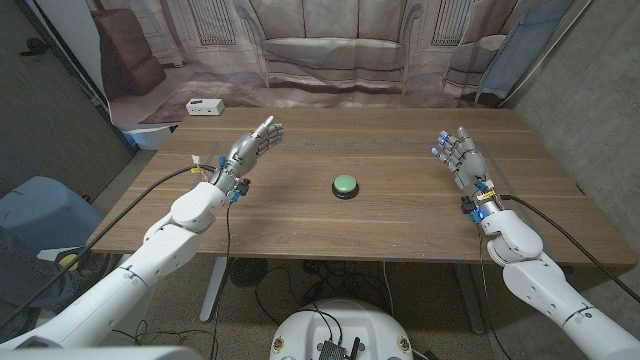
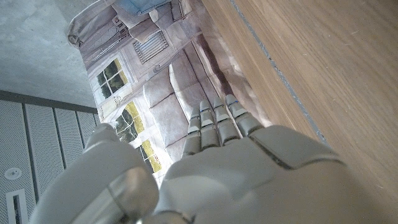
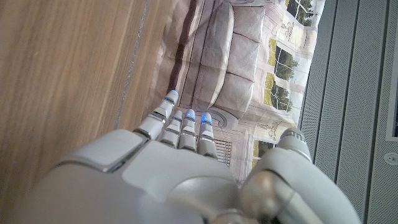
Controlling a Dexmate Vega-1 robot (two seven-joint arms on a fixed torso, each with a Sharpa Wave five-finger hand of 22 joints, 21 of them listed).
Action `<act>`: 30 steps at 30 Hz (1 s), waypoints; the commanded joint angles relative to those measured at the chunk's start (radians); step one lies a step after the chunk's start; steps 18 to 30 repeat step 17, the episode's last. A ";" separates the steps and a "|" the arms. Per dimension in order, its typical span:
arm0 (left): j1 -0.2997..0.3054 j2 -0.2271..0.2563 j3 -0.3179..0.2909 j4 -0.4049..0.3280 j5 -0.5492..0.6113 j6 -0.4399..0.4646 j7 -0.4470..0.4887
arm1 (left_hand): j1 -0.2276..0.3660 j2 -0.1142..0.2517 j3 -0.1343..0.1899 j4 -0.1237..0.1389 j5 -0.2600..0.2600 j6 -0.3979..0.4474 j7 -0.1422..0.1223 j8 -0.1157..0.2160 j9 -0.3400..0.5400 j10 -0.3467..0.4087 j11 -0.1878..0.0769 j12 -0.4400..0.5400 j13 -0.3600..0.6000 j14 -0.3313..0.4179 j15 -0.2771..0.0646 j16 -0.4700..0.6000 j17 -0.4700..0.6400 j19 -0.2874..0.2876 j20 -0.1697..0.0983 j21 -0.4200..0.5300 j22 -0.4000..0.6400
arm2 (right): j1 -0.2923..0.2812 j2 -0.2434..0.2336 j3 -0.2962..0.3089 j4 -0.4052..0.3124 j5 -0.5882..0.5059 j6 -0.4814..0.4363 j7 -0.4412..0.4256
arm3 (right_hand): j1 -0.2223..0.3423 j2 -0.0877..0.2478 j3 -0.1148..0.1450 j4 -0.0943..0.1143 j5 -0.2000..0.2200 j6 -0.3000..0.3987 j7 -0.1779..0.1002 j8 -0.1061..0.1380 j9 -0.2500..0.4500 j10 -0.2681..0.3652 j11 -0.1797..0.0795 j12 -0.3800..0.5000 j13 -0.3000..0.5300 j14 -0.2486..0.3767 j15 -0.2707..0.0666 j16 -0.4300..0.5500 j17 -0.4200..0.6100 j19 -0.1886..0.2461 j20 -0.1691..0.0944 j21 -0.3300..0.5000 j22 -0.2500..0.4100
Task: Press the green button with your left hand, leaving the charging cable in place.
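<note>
A round green button (image 1: 345, 185) on a black base sits near the middle of the wooden table (image 1: 400, 225). My left hand (image 1: 255, 143) stands over the table's left part, well to the left of the button, fingers stretched out and apart from it, holding nothing. In the left wrist view the left hand (image 2: 217, 168) points its straight fingers toward the table's far edge. My right hand (image 1: 458, 155) stands at the right side, fingers extended, holding nothing; the right hand (image 3: 168, 168) also shows from behind in the right wrist view.
A small white box (image 1: 204, 106) sits at the table's far left corner. A printed backdrop of a sofa (image 1: 335, 45) hangs behind the table. Black cables (image 1: 150, 185) run along my left arm. A blue chair (image 1: 40, 215) stands at the left.
</note>
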 commanded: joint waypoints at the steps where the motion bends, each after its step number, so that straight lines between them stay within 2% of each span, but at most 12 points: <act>1: 0.012 -0.019 0.005 0.009 -0.049 -0.009 0.004 | 0.002 0.006 -0.003 -0.002 -0.002 -0.002 0.000 0.005 0.003 0.000 -0.001 -0.002 0.003 -0.001 0.000 -0.002 0.003 -0.005 -0.006 -0.002 0.004 | 0.009 -0.020 -0.009 0.012 0.010 -0.019 0.035 | 0.002 0.001 0.001 -0.006 -0.001 0.017 -0.001 0.002 0.002 0.008 -0.002 0.002 0.002 0.007 0.002 0.003 0.004 0.005 0.000 0.006 0.002; 30: 0.005 -0.011 0.014 0.013 -0.054 -0.008 -0.011 | 0.002 0.007 -0.004 -0.002 -0.003 0.000 -0.001 0.010 0.002 0.000 -0.001 0.001 0.002 -0.002 -0.001 0.001 0.002 -0.009 -0.011 0.000 0.004 | 0.014 -0.017 -0.017 0.007 0.013 -0.035 0.023 | 0.001 0.004 0.001 -0.006 -0.001 0.018 0.000 0.001 0.002 0.009 -0.003 0.001 0.002 0.006 0.004 0.001 0.004 0.003 0.004 0.002 0.002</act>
